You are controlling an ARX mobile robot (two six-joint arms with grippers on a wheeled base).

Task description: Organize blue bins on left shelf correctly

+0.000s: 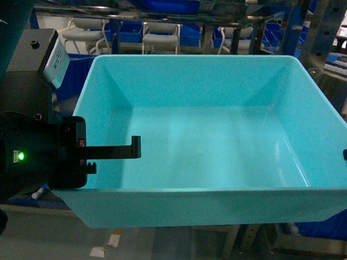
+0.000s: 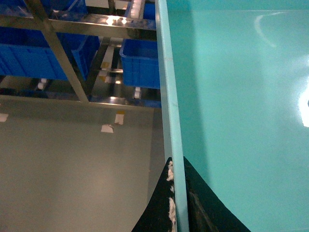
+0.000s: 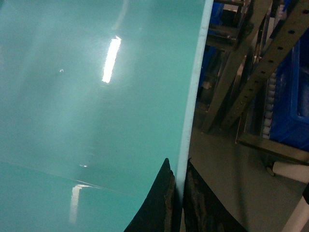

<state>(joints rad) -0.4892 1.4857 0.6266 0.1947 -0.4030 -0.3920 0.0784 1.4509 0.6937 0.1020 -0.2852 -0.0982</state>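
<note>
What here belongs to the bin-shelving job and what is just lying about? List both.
Part of the job:
- turquoise bin, empty and held up off the floor
- left gripper, clamped on the bin's left wall
- right gripper, clamped on its right wall

Just lying about:
- dark blue bins on the steel rack
- scraps of tape on the floor

I see dark blue bins [image 2: 34,55] on lower rack level, left wrist view; another dark blue bin [image 2: 140,63] just beside them, right of slanted steel brace [image 2: 58,48]. Grey floor [image 2: 72,169] below, with paper scraps [image 2: 107,128] lying on it. Perforated metal uprights [image 3: 270,63] in right wrist view, blue crate [image 3: 292,96] behind them. White chairs [image 1: 160,38] far back in head view.
</note>
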